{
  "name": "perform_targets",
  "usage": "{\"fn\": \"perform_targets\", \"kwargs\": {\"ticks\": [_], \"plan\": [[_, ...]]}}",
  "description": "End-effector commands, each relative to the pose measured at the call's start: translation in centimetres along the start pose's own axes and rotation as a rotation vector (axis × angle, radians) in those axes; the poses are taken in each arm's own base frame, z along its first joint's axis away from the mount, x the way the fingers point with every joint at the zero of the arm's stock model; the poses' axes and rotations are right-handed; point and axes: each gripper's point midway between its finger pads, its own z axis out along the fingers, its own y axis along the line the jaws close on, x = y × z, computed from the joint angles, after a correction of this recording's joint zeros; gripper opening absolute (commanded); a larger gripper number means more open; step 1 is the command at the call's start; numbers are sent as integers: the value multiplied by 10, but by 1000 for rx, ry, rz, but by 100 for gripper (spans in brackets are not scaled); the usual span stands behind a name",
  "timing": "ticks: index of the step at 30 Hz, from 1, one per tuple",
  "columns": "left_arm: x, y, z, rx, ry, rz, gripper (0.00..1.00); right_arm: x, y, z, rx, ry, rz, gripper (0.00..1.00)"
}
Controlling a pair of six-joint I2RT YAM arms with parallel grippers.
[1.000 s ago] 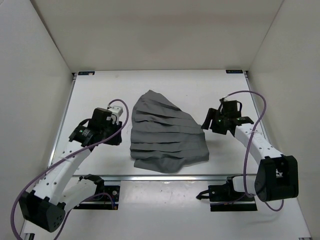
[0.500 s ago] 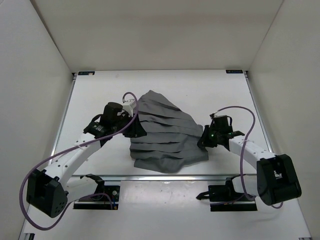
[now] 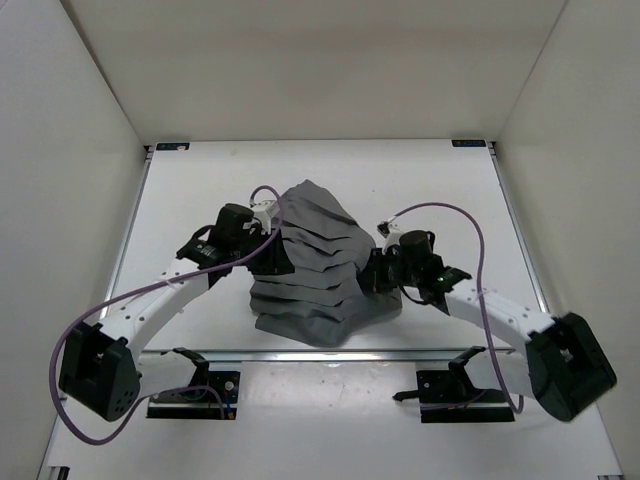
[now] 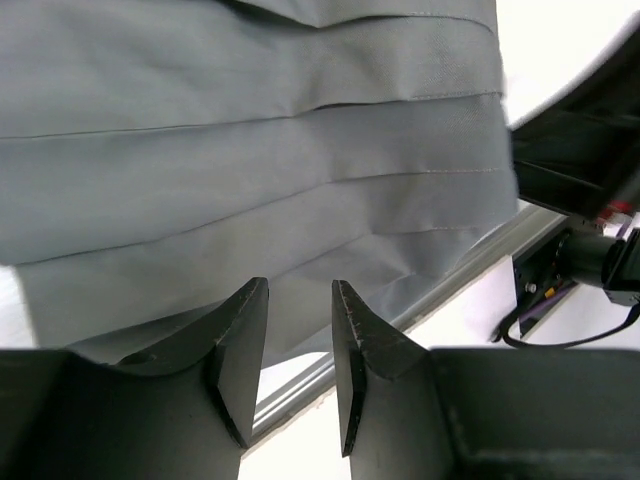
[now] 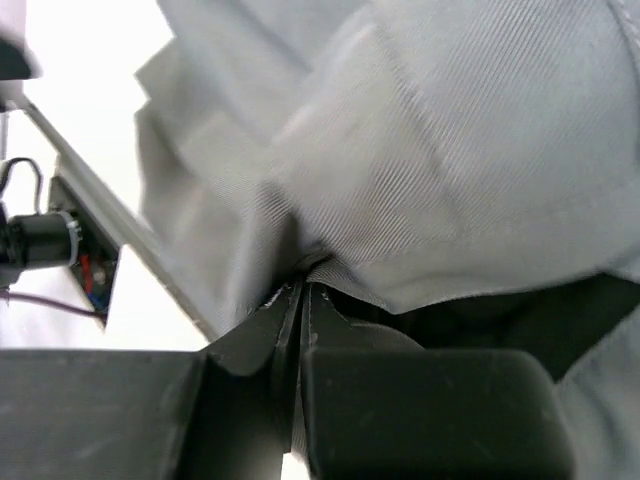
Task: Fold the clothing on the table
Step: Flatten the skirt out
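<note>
Dark grey pleated fabric, the skirt-like clothing (image 3: 310, 255), sits in the middle of the white flat worktop (image 3: 180, 200), nearer the front rail. It is no longer the flat fan it was a second ago. Its right side is now pulled in towards the centre and humped up.

My right fingers (image 3: 375, 272) were spread and waiting off the right hem then. Now they are clenched tight on a fold of that hem, and the cloth (image 5: 450, 150) bunches up over the pinched tips (image 5: 290, 330).

My left arm has swung in from the bare worktop to the garment's left edge. My left fingers (image 4: 350, 340) stand parted over the pleats (image 4: 250, 170) near the front hem, with nothing pinched between them.
</note>
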Motion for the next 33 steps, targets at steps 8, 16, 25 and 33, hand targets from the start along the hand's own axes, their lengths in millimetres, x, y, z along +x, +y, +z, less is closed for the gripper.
{"fn": "perform_targets", "kwargs": {"ticks": [8,16,25,33], "plan": [[-41,-55,22,103,-39,77,42,-67,18,-90,-69,-369,-110,18],[-47,-89,57,119,62,274,48,-63,-40,-104,161,-376,44,30],[-31,-122,107,202,87,693,58,-68,-94,-125,377,-428,172,33],[-10,-156,154,257,73,1017,70,-89,-118,-138,463,-477,252,33]]}}
